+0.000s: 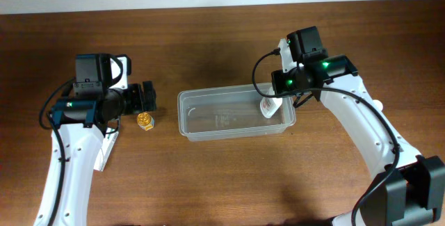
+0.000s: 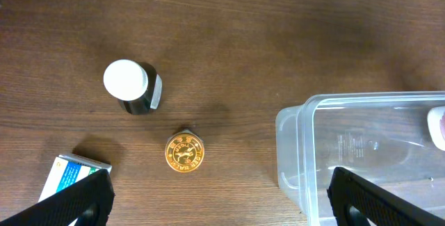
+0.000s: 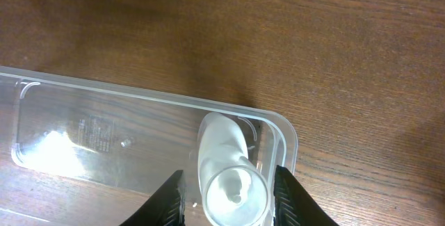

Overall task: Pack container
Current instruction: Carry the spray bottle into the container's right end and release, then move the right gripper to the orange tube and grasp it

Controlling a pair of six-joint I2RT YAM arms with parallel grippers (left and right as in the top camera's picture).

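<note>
My right fingers (image 3: 226, 188) release a white tube (image 3: 224, 163) inside the clear container (image 1: 236, 113); my left fingers (image 2: 215, 198) are spread apart.

Brown wooden table (image 1: 222, 177) under container (image 1: 208, 125), gold-lidded jar (image 2: 184, 152), white-capped bottle (image 2: 132, 87), box (image 2: 69, 175).

- We see a dark wooden table (image 1: 222, 177) from above, with a clear plastic container (image 1: 201, 130) near its middle.
- Our right gripper (image 1: 278, 99) hangs over the container's right end, with a white tube (image 1: 269, 107) below it, inside the tub.
- Our left gripper (image 1: 147, 98) sits left of the container, apart from it.
- A small gold-lidded jar (image 1: 144, 120) stands just below the left gripper.
</note>
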